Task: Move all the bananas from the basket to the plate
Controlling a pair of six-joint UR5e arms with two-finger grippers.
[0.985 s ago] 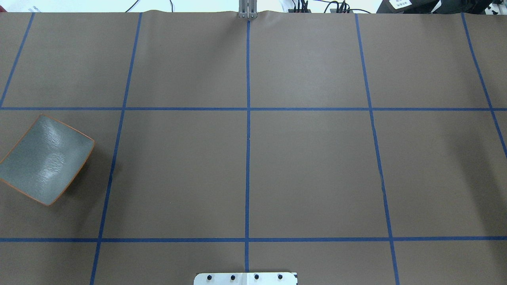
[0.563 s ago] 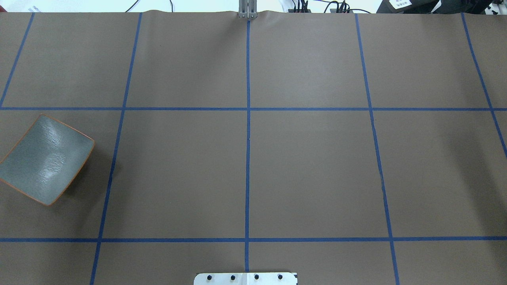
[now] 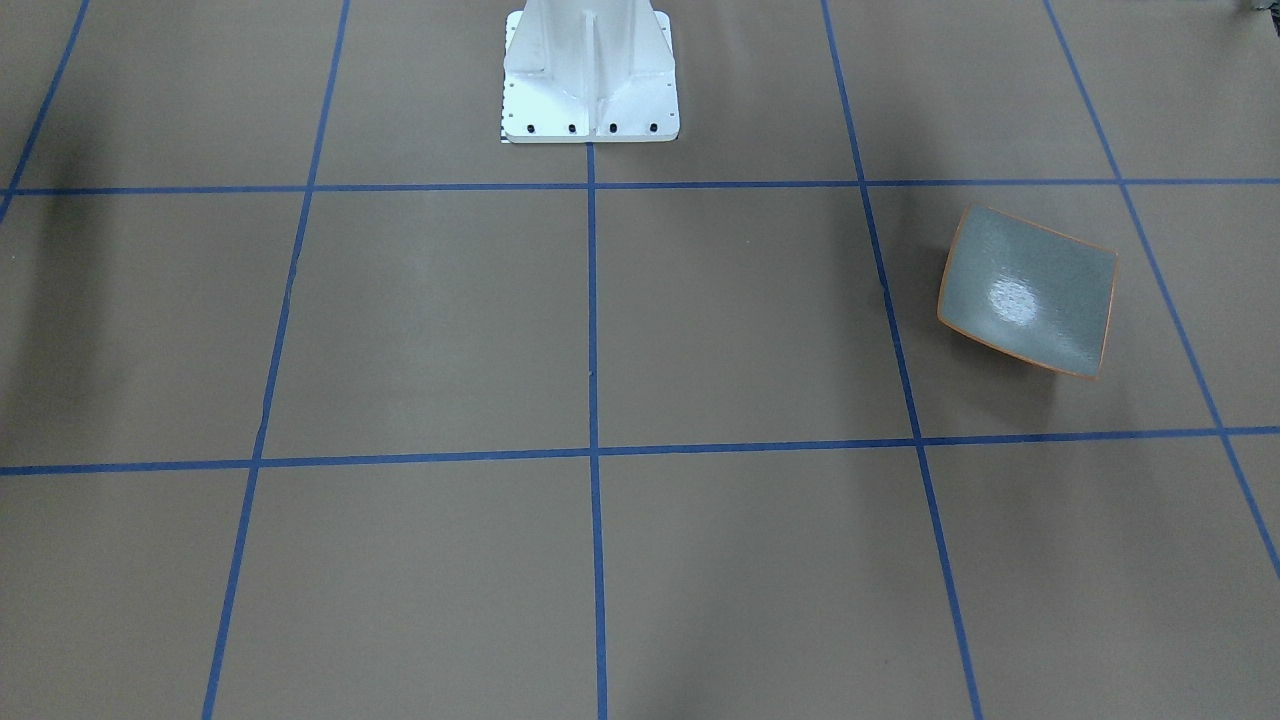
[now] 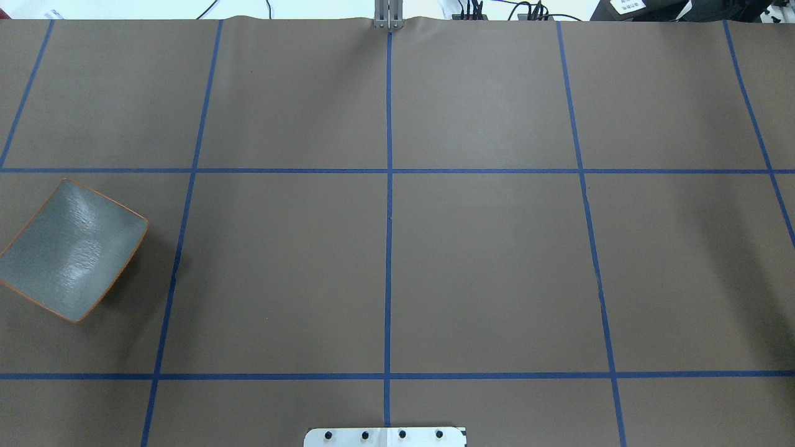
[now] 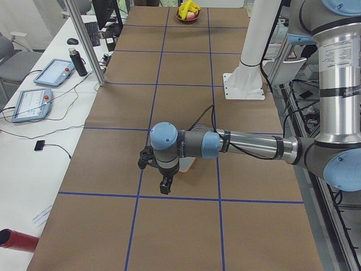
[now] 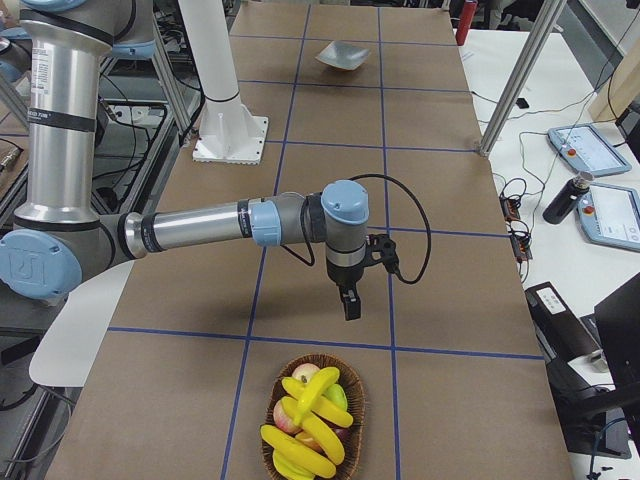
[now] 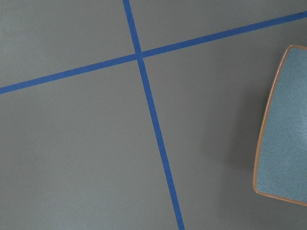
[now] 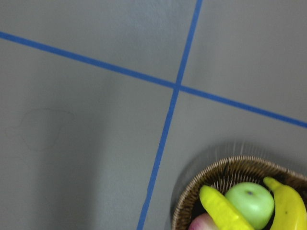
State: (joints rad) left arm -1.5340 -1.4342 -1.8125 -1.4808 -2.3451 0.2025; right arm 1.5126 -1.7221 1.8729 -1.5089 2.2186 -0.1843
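Note:
The grey-green plate with an orange rim sits empty at the table's left side; it also shows in the front view and at the right edge of the left wrist view. Several yellow bananas lie in a wicker basket at the table's right end; two of them show in the right wrist view. My left gripper hangs above the table beside the plate. My right gripper hangs a short way from the basket. I cannot tell whether either is open or shut.
A green apple and pinkish fruit share the basket. The white robot pedestal stands at the table's near middle edge. An aluminium post and tablets stand on the operators' side.

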